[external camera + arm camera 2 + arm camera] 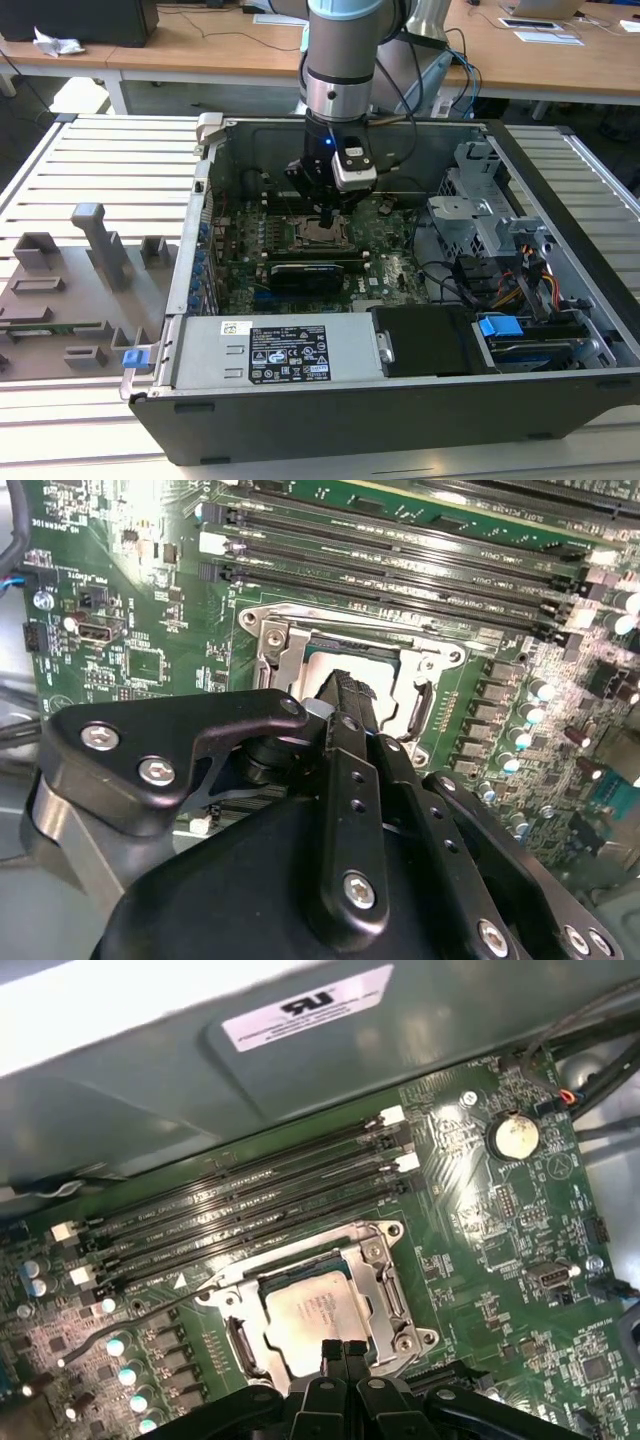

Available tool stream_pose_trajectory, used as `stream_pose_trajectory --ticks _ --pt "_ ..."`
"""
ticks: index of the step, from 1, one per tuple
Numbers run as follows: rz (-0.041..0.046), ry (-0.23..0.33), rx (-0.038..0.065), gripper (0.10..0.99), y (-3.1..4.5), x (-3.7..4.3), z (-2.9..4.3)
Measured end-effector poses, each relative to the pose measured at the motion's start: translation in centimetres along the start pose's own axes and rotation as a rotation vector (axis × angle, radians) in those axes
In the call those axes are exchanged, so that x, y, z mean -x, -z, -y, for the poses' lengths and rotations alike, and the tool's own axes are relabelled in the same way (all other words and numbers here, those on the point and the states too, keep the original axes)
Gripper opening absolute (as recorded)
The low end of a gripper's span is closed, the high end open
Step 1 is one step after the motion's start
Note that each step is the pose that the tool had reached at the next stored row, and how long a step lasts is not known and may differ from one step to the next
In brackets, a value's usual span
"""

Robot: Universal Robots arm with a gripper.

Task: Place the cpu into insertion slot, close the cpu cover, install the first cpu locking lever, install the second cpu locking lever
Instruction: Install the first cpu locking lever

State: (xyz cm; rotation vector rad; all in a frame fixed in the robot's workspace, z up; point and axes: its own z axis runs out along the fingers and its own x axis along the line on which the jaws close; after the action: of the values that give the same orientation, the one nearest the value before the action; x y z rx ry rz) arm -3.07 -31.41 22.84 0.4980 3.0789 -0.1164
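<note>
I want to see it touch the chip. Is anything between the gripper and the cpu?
Nothing visible is. The gripper hangs right over one edge of the cpu, whose silver top shows bare through the cpu cover window.

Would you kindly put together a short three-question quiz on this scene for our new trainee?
1. True or false: the chip lies inside the metal frame on the green board.
2. The end effector is nearest to: A) the coin battery; B) the metal frame; C) the power supply.
3. Fill in: the end effector is ___ (open or shut).
Key: 1 true; 2 B; 3 shut.
</note>
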Motion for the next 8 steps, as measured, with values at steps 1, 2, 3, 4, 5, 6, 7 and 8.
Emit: stream_pose_trajectory --ticks 1,2,3,4,5,6,7,8 --pt "0.0009 0.013 0.0 0.106 0.0 0.0 0.0" --pt "0.0015 0.021 0.001 0.106 0.0 0.0 0.0" --pt "0.0024 0.034 0.001 0.106 0.0 0.0 0.0" --pt "0.0042 0.059 0.002 0.106 0.0 0.0 0.0" --pt "0.0055 0.077 0.002 0.106 0.0 0.0 0.0" --pt "0.0061 0.087 0.003 0.106 0.0 0.0 0.0" --pt "0.0067 0.095 0.003 0.106 0.0 0.0 0.0" --pt "0.0076 0.108 0.004 0.106 0.0 0.0 0.0"
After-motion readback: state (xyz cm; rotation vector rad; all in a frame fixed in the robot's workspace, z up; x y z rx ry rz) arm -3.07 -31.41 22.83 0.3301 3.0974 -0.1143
